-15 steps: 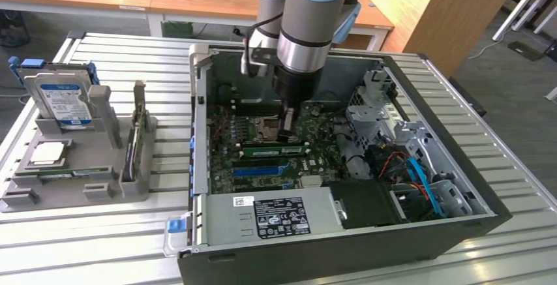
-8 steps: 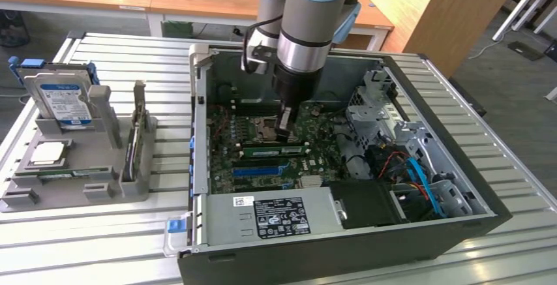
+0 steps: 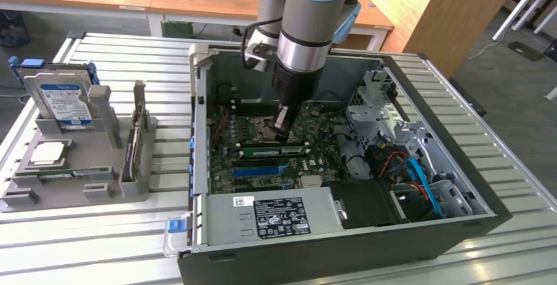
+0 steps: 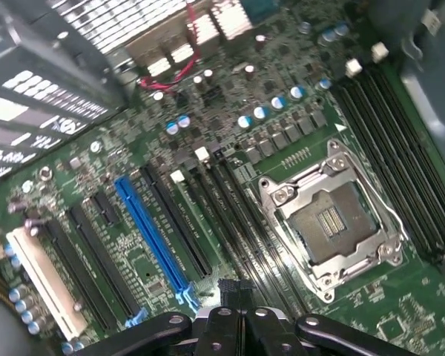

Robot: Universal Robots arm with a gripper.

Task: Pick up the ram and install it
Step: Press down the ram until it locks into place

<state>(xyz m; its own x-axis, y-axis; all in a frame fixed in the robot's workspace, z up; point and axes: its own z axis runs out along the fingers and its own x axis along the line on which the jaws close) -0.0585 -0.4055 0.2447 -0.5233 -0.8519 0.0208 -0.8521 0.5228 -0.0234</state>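
Arm (image 3: 306, 30): reaching down from above into the open computer case (image 3: 348, 249).
Gripper (image 3: 286, 130): low over the green board (image 3: 261, 175), just beside the square metal chip holder (image 3: 265, 127).
Fingers: pressed together, tips close to the board, nothing seen pinched between them.
Ram (image 3: 271, 147): long thin green stick, lying along the black slots on the board, just under the gripper tip on the side nearer the camera in the exterior view.
Touching or not: cannot tell if the tip rests on the ram.
Wrist view: gripper (image 4: 233, 293) dark at the edge, above the long black slots next to the open chip holder (image 4: 330, 219).
Blue slot (image 4: 152, 230): on the board, a little way off from the gripper, with more black slots beside it.
Grey tray (image 3: 78, 192): on the table (image 3: 87, 239), at the exterior view's left of the case, well apart from the gripper.
Hard drive (image 3: 65, 99): standing up in the back of the tray, blue label showing.
Silver square chip (image 3: 48, 154): lying flat in the tray, in front of the hard drive.
Power box (image 3: 270, 216): inside the case at the near end, grey with a black sticker.
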